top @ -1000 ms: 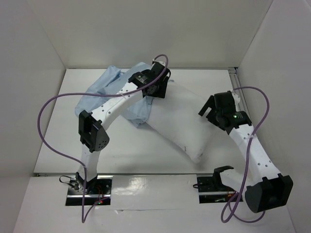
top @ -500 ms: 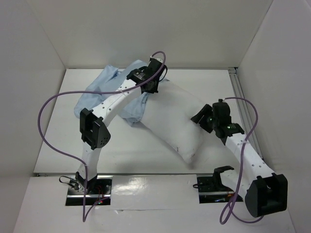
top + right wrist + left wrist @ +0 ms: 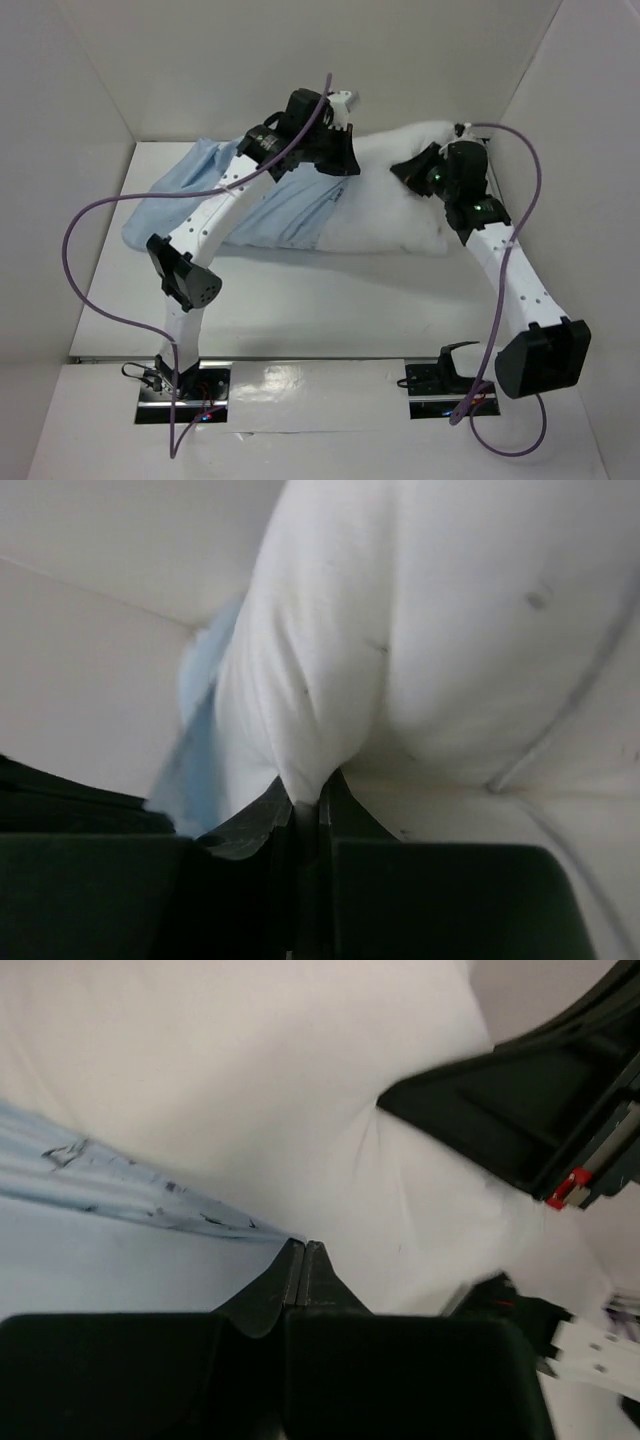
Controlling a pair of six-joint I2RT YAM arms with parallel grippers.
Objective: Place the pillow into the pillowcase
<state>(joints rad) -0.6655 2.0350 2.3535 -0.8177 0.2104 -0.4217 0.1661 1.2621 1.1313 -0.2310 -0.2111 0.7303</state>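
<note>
Two arms grip pillow and pillowcase at the table's far edge

Overhead: the pillow (image 3: 395, 205) stretches along the far edge of the table (image 3: 300, 300), its left end inside the pillowcase (image 3: 190, 190). Left wrist: the left gripper (image 3: 303, 1252) is pressed together on the pillowcase's edge. Right wrist: the right gripper (image 3: 308, 805) pinches a fold of the pillow.

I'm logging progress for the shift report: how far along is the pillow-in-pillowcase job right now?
Done: the pillowcase appears to cover roughly the left half of the pillow. In hand: the left end effector is shut on the pillowcase's open edge, and the right end effector pinches a fold of the pillow. Left: the white right half is bare and must go in.
</note>
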